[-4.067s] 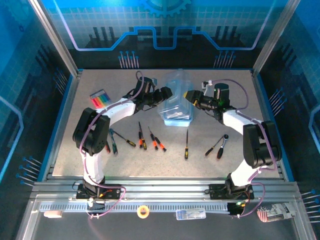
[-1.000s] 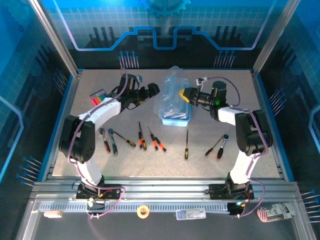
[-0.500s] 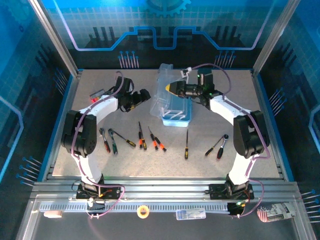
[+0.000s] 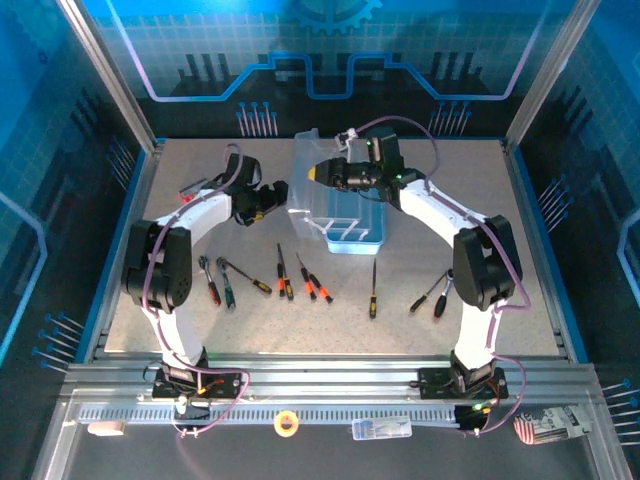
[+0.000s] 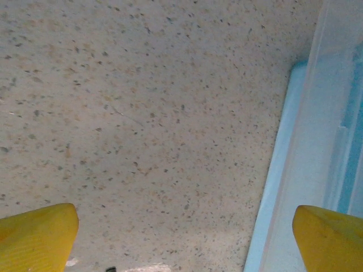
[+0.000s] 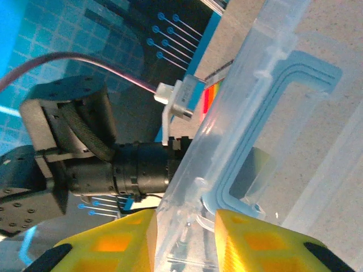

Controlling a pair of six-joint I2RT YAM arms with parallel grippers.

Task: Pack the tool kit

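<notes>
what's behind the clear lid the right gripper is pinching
The left arm's black wrist and a rainbow-striped pack show behind the clear plastic lid; through the plastic, only a dim olive blur, too unclear to name.

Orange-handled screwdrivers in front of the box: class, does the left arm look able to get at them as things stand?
Probably yes. The left pincer is open and empty beside the box, and only bare table lies between it and the screwdrivers.
</notes>
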